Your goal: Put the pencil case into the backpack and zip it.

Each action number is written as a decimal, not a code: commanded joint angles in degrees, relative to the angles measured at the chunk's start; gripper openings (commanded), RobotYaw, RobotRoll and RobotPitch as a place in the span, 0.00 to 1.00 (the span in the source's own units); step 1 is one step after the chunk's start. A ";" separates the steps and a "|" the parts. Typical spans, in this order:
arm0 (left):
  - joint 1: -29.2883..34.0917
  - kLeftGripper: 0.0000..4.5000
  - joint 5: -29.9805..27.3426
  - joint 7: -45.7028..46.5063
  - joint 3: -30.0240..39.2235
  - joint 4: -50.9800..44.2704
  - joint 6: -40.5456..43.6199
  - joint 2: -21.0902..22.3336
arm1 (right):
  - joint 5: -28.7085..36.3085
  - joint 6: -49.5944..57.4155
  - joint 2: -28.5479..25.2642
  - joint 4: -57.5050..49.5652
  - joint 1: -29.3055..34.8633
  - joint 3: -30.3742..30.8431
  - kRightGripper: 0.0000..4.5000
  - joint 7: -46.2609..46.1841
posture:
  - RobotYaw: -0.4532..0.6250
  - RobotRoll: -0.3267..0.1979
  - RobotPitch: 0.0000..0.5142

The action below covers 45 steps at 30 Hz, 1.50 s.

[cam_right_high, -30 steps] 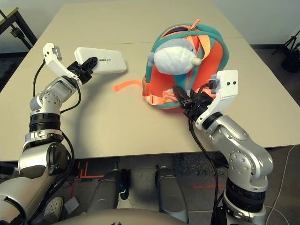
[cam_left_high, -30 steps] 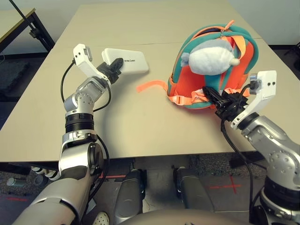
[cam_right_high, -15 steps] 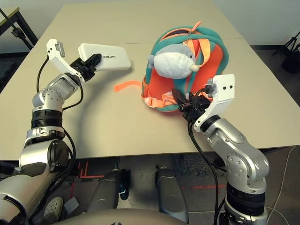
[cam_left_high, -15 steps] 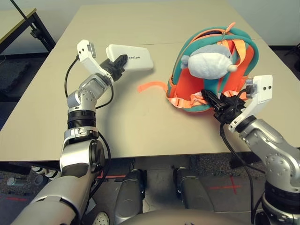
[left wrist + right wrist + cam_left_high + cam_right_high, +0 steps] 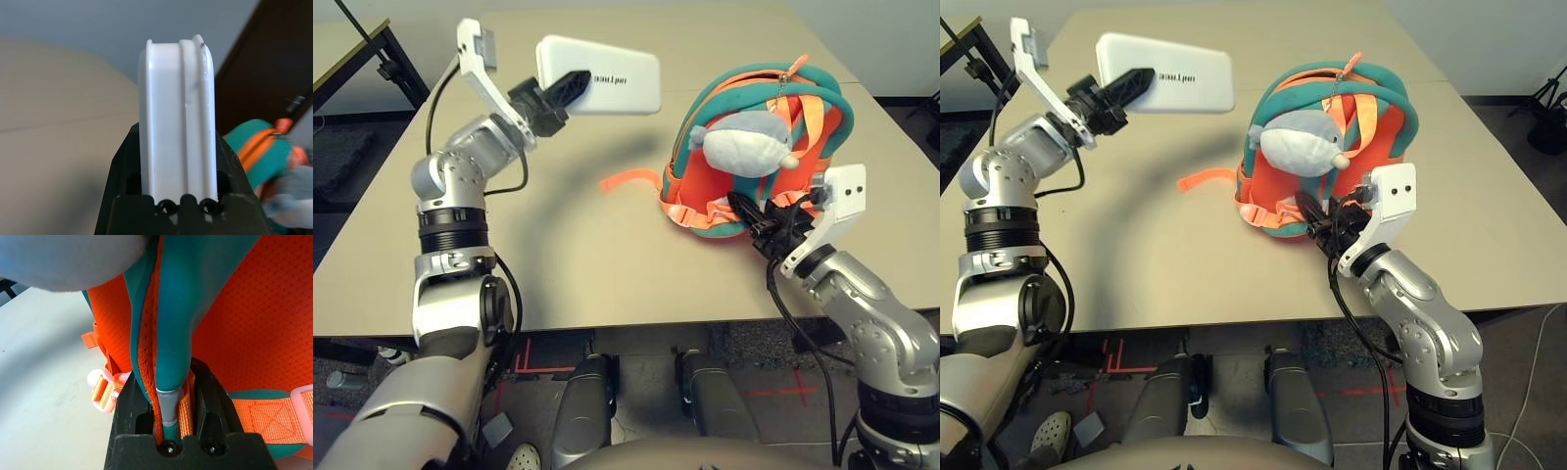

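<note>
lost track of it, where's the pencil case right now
The pencil case is off the table, clamped in the left gripper above the table's left half, to the left of the backpack.

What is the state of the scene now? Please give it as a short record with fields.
held item: flat white rectangular pencil case, above the table, clear of it
left pincer: shut on the pencil case's end
bag: small orange backpack with teal trim, standing on the beige table
right pincer: shut on the backpack's teal edge and orange strap
plush: grey-white plush pouch on the backpack's front
pencil case in bag: not yet
</note>
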 commanded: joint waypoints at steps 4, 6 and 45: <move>-2.38 0.29 -4.98 -6.91 -1.54 -5.49 7.55 3.30 | -2.41 -0.17 -0.28 2.74 2.60 2.66 0.19 1.11 | 0.27 0.62 0.22; -2.33 0.29 -5.01 -7.88 -2.28 -6.24 8.43 3.61 | -2.72 -0.43 -0.07 2.87 2.69 3.08 0.19 1.18 | 0.27 0.62 0.22; -17.34 0.29 26.43 -39.41 -23.78 35.31 -29.88 -5.96 | -3.78 -1.12 0.41 6.87 -2.07 4.99 0.19 2.34 | 0.27 0.62 0.26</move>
